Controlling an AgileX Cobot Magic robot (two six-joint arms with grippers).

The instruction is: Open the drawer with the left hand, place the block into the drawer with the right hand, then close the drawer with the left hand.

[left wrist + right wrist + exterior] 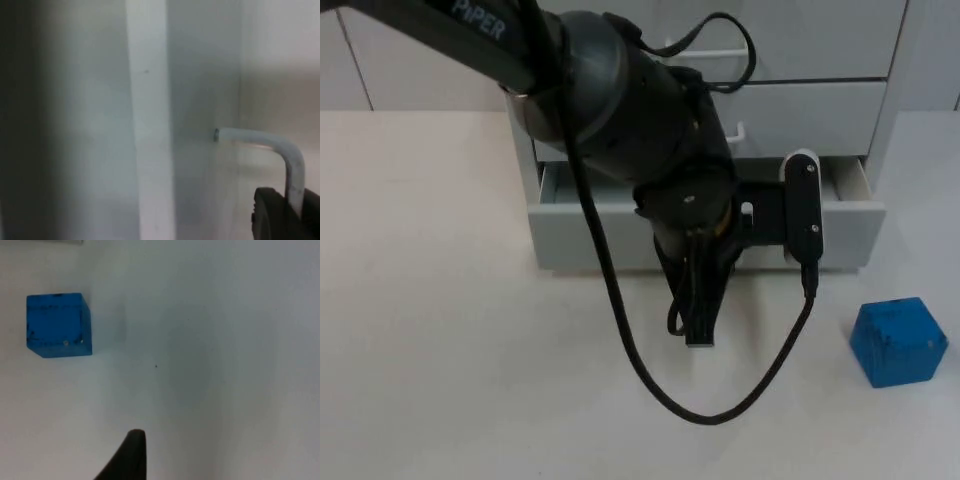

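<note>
While the bottom drawer (845,212) of the white cabinet (820,90) is standing slightly pulled out, the left gripper (698,325) is hanging in front of it, one fingertip (280,215) sitting just beside the drawer's handle (280,150); its fingers are nearly closed. The blue block (898,341) is resting on the table (440,330), right of the drawer front and nearer.

Matt white worktop (440,330), smooth; drawer (590,225) front pale grey plastic with satin sheen, its handle (280,147) smooth white rod; block (898,341) matt blue, faces scuffed with dark marks; left arm (620,110) shell semi-gloss black plastic.
</note>
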